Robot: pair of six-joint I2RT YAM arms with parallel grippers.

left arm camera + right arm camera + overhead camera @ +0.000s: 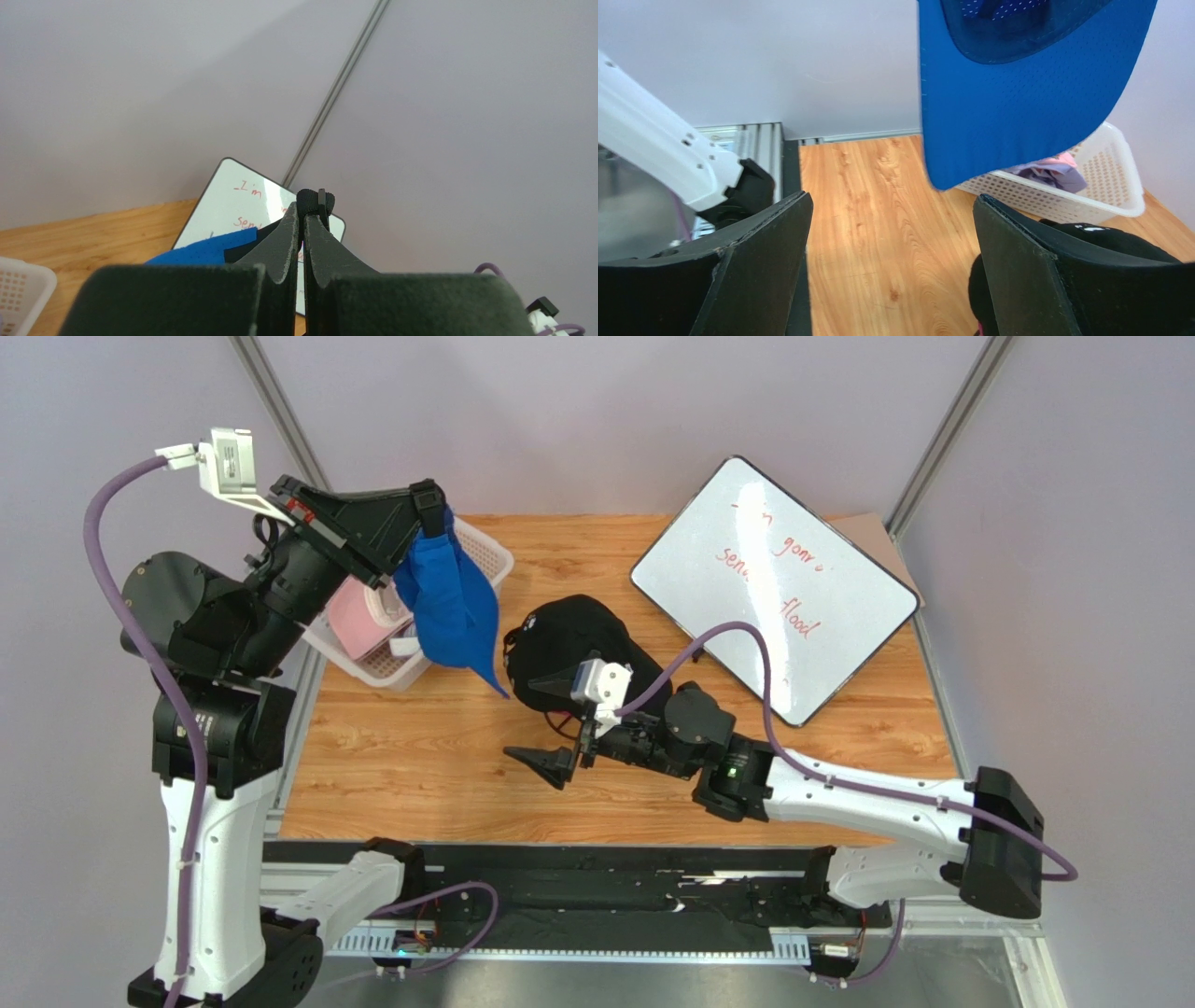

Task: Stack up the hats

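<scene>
The left hand [431,511] is hanging high over the far-left part of the wooden table [421,770]. Its fingers [284,238] are pressed tight together, pinching the upper edge of a royal blue fabric baseball cap [452,609]. The cap is dangling clear of everything, with its long axis running close to straight up and down. Its crown is uppermost and its stiff brim is pointing down, the tip leaning a little toward 5 o'clock. Just beside it, toward 9 o'clock, a white plastic mesh basket [491,557] is sitting with pink fabric [365,623] bundled inside. I'd guess these are more caps, though I can't tell how many.

A black soft baseball cap [575,647] is resting near the middle of the table. From the dangling blue cap it is lying toward 3 to 4 o'clock and lower down, near but not touching. To my eye the coming move is turning on that offset. The left arm, the one carrying the cap, would need to swing rightward and down. The blue cap would also have to tip from hanging upright to lying flat, so that its crown settles over the black one.

The right hand [557,763] is raised well above the table at 6 o'clock from the black cap, with its fingers spread wide and nothing between them. It is the nearer hand to the black cap and looks well placed to grasp the blue cap's brim. A white dry-erase board [779,588] is lying at 2 o'clock, well apart.
</scene>
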